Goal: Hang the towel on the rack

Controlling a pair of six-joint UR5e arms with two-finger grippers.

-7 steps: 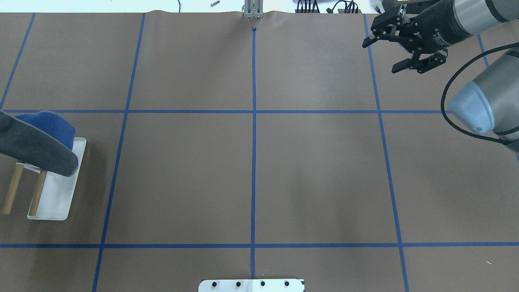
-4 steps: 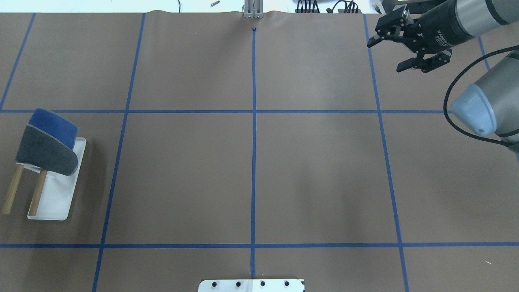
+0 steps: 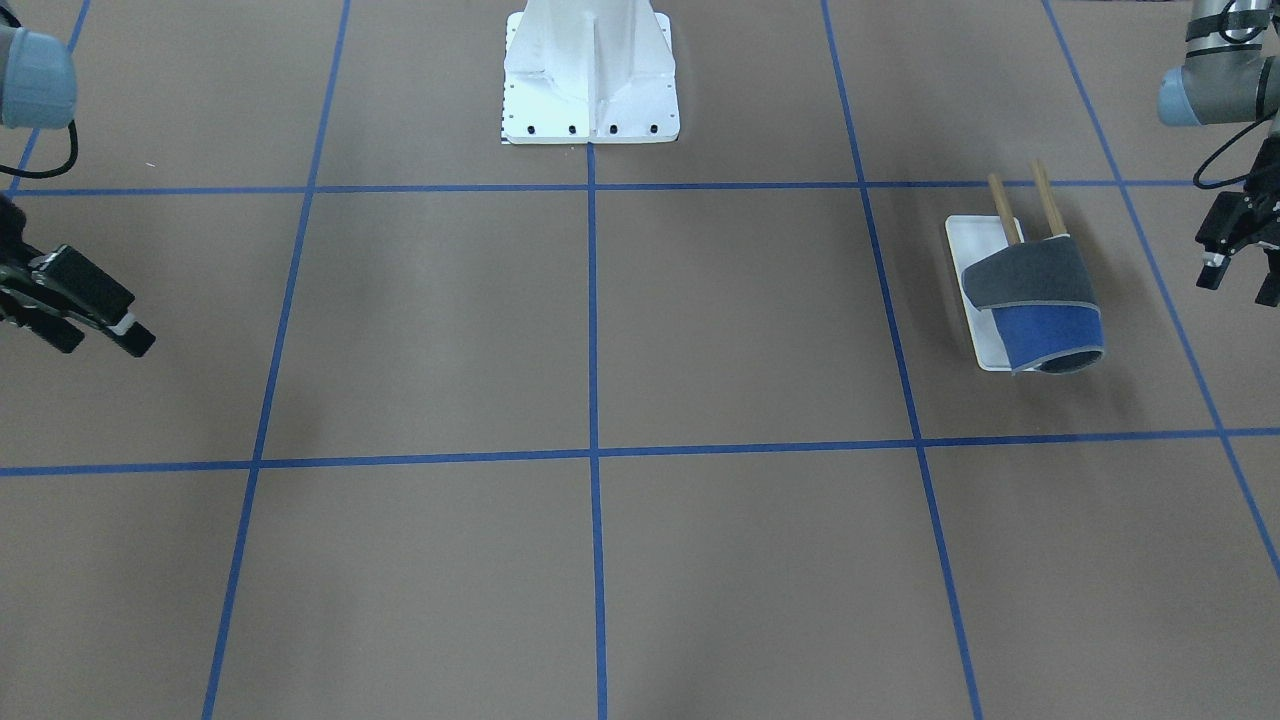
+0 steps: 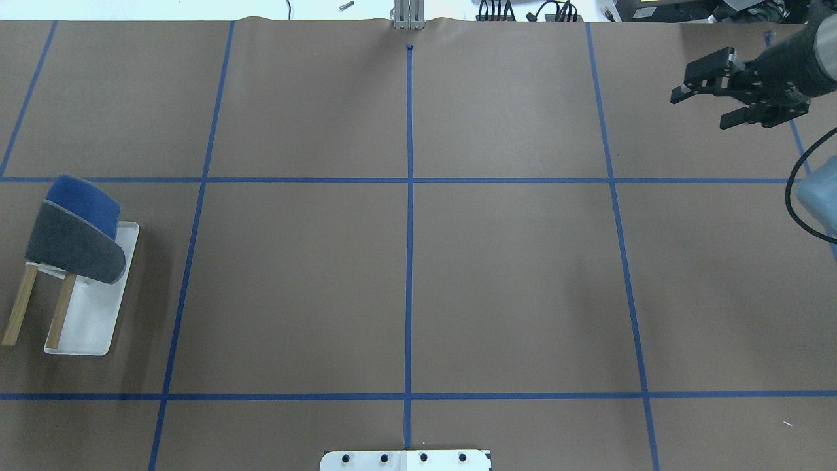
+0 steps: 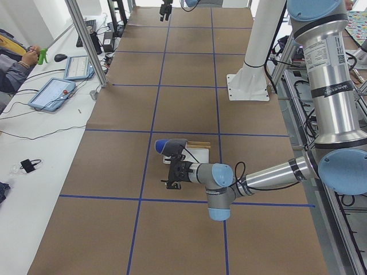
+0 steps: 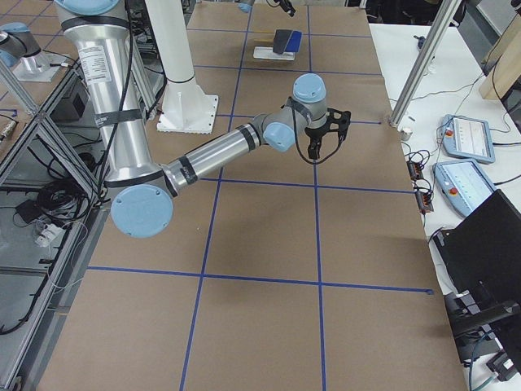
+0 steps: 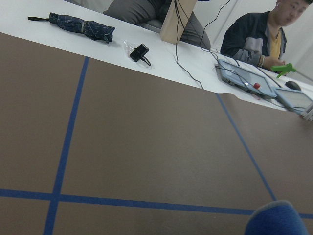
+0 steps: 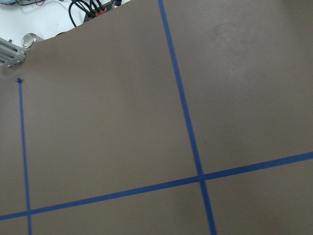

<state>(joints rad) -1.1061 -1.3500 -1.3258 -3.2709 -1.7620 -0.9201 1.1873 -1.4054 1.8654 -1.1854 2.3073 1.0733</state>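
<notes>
Towel point(image 4: 75, 241): draped across both wooden rods point(image 4: 60, 313) of the rack point(image 4: 95, 324), at the rods' far ends. The rack stands on the table's point(image 4: 301, 281) left part. The dark grey face lies uppermost over the rods. The bright blue face shows on the part hanging on the side away from the robot. In the front-facing view that blue part point(image 3: 1050, 335) curls under at its lower end, and light grey edging runs along the borders. The rod ends nearer the robot are bare. The white base shows beneath and beside the cloth.

Left gripper point(image 3: 1238, 288): off the rack's outer side, apart from the towel, fingers spread, holding nothing. Its wrist camera catches a blue corner of the towel point(image 7: 276, 221).

Right gripper point(image 4: 705, 106): at the far right of the table, jaws apart, empty.
</notes>
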